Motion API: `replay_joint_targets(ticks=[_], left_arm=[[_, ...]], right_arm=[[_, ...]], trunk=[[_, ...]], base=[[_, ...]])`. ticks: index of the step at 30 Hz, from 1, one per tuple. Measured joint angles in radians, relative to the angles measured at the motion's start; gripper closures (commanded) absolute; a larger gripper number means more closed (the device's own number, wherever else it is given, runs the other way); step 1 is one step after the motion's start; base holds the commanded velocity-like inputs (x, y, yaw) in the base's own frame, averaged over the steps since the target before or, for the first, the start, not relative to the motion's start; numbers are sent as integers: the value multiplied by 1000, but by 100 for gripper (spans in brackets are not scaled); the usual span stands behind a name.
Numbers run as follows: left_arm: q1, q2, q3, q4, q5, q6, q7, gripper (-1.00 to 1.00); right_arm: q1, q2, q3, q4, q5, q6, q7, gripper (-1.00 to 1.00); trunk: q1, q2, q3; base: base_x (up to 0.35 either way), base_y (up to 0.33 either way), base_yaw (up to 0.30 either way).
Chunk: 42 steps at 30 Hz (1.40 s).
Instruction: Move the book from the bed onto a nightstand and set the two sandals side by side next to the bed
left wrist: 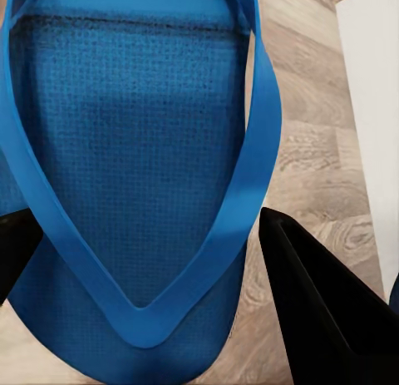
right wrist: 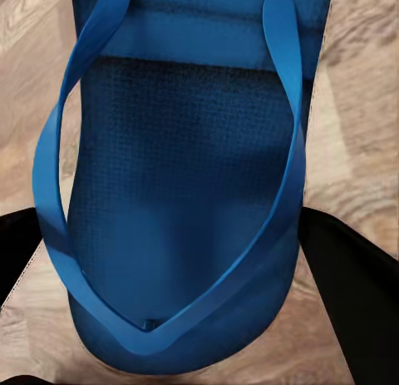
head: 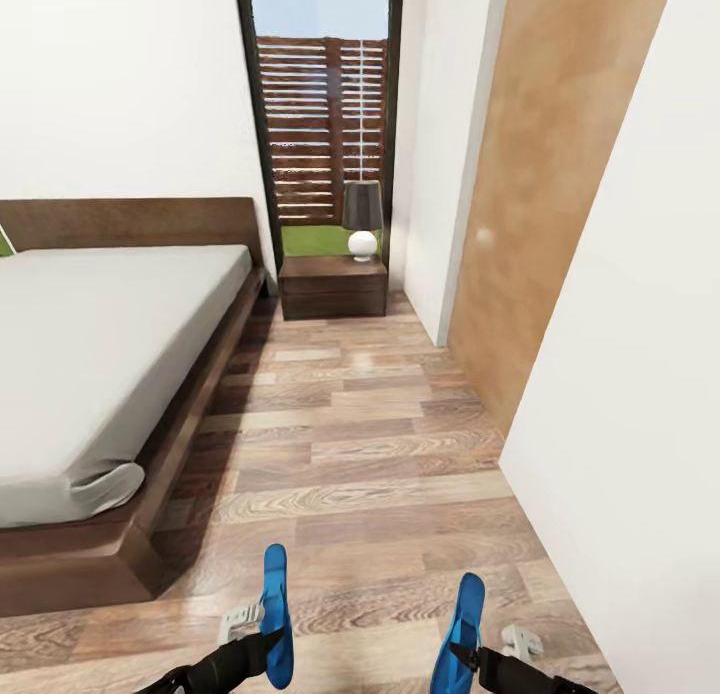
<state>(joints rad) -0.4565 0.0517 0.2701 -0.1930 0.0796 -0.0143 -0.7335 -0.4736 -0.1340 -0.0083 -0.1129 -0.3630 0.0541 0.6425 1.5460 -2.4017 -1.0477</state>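
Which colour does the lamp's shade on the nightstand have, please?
The lamp has a dark grey shade above a white round base; the head view shows it best.

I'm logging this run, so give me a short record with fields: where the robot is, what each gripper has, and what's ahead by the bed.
place: bedroom aisle, wood-plank floor between the bed and a white wall
left gripper: shut on left sandal, held on edge above the floor
right gripper: shut on right sandal, also on edge
sandal detail: blue straps meet at the toe post
ahead: nightstand beside the headboard, carrying a lamp
behind nightstand: tall window with slatted fence outside
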Motion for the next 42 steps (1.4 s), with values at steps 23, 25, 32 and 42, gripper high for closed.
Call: replay_joint_targets(ticks=[23,25,32,42], left_arm=[[0,0,0,0,0,0,0,100],[1,0,0,0,0,0,0,100],[0,0,0,0,0,1,0,100],[0,0,0,0,0,0,0,100]], right_arm=[[0,1,0,0,0,0,0,100],[0,0,0,0,0,0,0,100],[0,1,1,0,0,0,0,100],[0,1,0,0,0,0,0,100]], trunk=[[0,0,0],[0,0,0],[0,0,0],[0,0,0]], base=[[314,-84,0],[318,-1,0],[319,0,0],[320,0,0]])
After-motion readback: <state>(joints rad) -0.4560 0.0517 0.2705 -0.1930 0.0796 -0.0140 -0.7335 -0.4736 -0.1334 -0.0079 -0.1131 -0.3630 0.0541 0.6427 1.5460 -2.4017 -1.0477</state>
